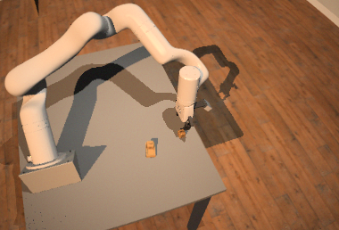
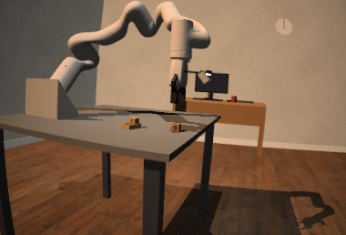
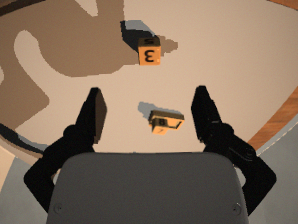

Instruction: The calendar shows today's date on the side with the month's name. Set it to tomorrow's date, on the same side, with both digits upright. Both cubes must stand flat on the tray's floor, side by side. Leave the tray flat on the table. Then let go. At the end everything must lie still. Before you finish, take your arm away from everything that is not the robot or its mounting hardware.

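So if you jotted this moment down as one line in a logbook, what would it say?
gripper: open, holding nothing, raised | loose cube: on table, outside tray, shows a 3 | tray: flat, one cube in it | next, likely: regrasp loose cube
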You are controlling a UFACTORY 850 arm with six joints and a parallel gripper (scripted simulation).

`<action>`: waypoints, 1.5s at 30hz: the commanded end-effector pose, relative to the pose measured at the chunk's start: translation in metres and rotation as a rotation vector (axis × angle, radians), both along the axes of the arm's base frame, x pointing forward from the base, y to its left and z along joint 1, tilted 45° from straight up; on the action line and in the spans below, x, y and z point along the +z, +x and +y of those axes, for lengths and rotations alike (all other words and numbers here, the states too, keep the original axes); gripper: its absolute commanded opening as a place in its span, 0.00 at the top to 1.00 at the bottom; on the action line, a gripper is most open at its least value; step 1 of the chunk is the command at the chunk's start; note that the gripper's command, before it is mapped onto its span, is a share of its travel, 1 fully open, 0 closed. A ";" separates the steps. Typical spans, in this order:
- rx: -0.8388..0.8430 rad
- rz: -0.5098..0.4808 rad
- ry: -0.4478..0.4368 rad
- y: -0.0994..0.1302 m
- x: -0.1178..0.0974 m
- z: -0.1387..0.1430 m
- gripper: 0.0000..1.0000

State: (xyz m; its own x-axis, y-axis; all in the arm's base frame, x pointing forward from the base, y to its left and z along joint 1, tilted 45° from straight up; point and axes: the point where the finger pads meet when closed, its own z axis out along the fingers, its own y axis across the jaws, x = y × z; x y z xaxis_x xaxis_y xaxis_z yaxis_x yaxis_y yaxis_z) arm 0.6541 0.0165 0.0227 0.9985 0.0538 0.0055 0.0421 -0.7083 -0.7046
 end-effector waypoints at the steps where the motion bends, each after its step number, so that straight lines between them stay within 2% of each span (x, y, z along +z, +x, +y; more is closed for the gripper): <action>1: -0.001 -0.002 0.000 0.001 0.001 -0.001 0.00; 13: -0.001 -0.002 0.000 0.002 0.001 -0.001 0.00; 15: -0.002 -0.001 0.000 0.013 0.002 -0.001 0.00; 18: -0.005 0.001 0.000 0.044 0.006 0.001 0.00; 20: -0.006 0.003 -0.001 0.054 0.008 0.001 0.00; 28: -0.006 0.003 -0.001 0.055 0.005 0.004 0.00; 40: -0.006 0.003 -0.001 0.054 -0.029 0.037 0.00; 45: -0.006 0.003 -0.001 0.054 -0.033 0.042 0.00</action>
